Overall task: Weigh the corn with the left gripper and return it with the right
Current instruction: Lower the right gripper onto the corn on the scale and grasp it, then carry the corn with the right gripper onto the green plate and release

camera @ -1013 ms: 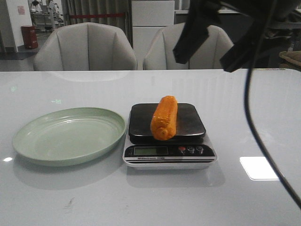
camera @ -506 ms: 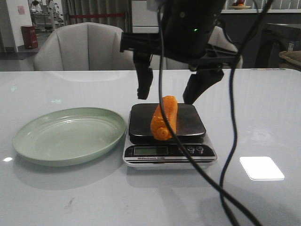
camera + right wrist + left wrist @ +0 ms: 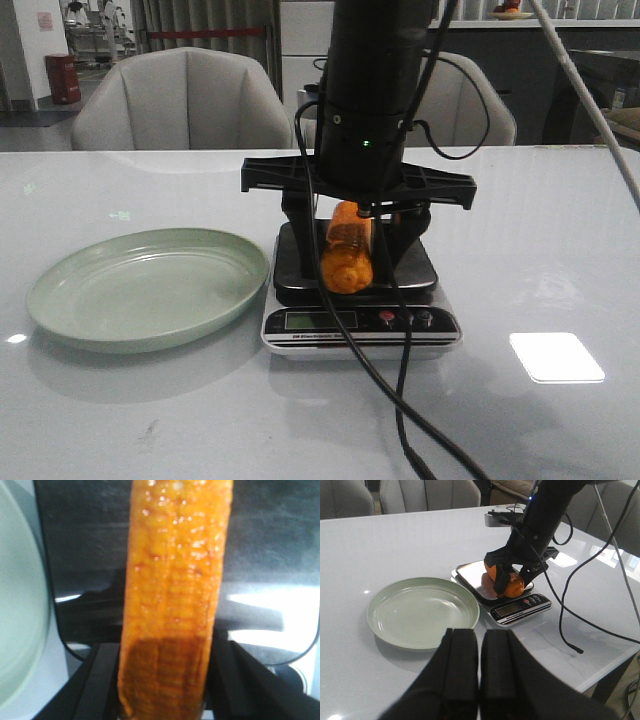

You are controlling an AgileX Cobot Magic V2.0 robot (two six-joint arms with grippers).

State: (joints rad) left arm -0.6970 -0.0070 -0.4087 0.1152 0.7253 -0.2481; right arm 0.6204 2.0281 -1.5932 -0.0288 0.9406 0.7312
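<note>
At left, we are seeing the pale green round plate (image 3: 148, 287) lying bare beside the white digital kitchen scale (image 3: 360, 322), ready, we judge, to take the cob back. The orange-yellow corn cob (image 3: 347, 249) is lying on the scale's black platform, the right gripper (image 3: 352, 240) straddling it with jaws closed on its sides, apparently to lift it. The left gripper (image 3: 479, 672) is waiting with fingers pressed together, holding nothing; half a second ago the right gripper was hanging above the cob.
</note>
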